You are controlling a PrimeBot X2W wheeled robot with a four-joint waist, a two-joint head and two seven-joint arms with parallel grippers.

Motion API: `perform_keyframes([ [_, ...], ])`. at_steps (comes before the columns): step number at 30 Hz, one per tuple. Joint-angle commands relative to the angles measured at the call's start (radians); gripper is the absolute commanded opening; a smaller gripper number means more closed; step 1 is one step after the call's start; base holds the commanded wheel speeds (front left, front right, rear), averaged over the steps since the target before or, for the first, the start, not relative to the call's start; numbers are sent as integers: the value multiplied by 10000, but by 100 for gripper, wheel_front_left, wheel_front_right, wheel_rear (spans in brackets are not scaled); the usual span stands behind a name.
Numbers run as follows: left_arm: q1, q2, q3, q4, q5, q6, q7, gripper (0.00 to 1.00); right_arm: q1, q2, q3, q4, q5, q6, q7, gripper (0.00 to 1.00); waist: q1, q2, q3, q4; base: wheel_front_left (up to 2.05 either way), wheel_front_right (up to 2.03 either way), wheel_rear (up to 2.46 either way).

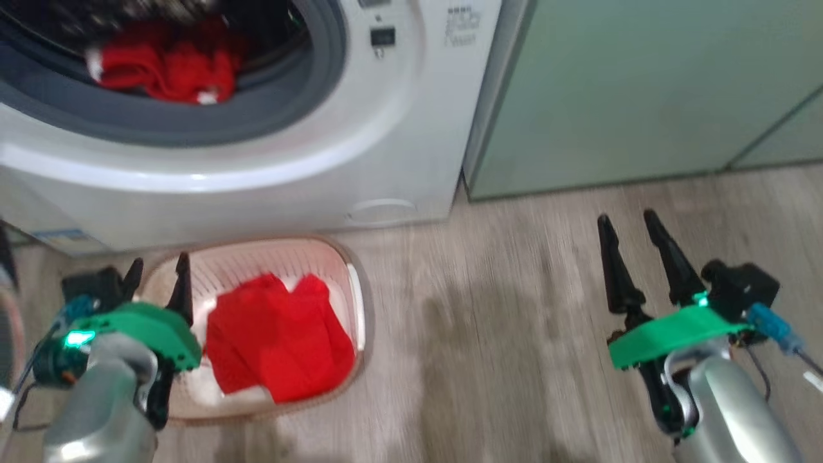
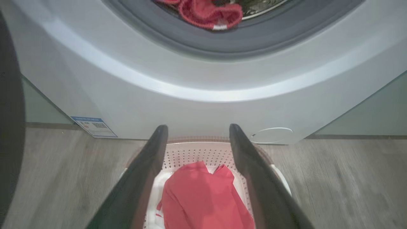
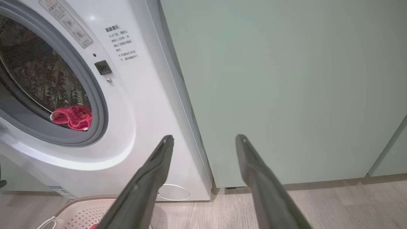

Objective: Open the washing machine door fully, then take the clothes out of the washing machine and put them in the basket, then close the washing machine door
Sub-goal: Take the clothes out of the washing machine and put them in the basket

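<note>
So the washing machine (image 1: 386, 128) is standing with its drum mouth wide open, and the clothes are sitting in two places. One red bundle (image 1: 167, 64) is lying at the front of the drum against the grey seal (image 1: 270, 122). Another red piece (image 1: 276, 334) is lying in the basket (image 1: 357, 302), which is sitting on the wood floor (image 1: 514, 321) right in front of the machine.

The left claw (image 1: 161, 259) is hanging over the basket's left end with its fingers spread and nothing between them. Its wrist cam is looking down at a slant past them onto the red piece, and it's also catching a blue sticker (image 2: 94, 126) low on the machine's front and the little round hatch (image 2: 272, 135). The head cam is too blurry for that sticker.

The right claw (image 1: 626, 216) is hovering over bare floor well off to the right, fingers apart and holding nothing. Its cam is pointing at the pale green cabinet (image 3: 286, 95) beside the machine. It's the one giving a sharp look at the steel drum wall (image 3: 41, 79), a black square (image 3: 102, 67) beside the opening and some printed text (image 3: 122, 43).
</note>
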Motion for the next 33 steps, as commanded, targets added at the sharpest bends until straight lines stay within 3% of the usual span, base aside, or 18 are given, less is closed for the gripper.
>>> perform_keyframes([
  [1, -82, 379, 484, -396, 148, -5, -91, 100, 110, -7, 133, -263, -77, -6, -61, 100, 0, -1, -689, 246, 0, 0, 0],
  [10, 1711, 37, 2108, -2500, 1051, -236, -92, 100, 1041, 153, -187, -361, -321, -6, -61, 100, 0, -1, -2053, 286, 0, 0, 0],
  [17, 2905, -359, 2927, -3632, 1441, -328, -93, 100, 1466, 195, -375, -506, -412, -6, -61, 100, 0, -1, -2451, 226, 0, 0, 0],
  [33, 3624, -934, 3358, -4268, 1946, -419, -93, 100, 1742, 289, -710, -577, -500, -6, -61, 100, 0, -1, -2628, 423, 0, 0, 0],
])
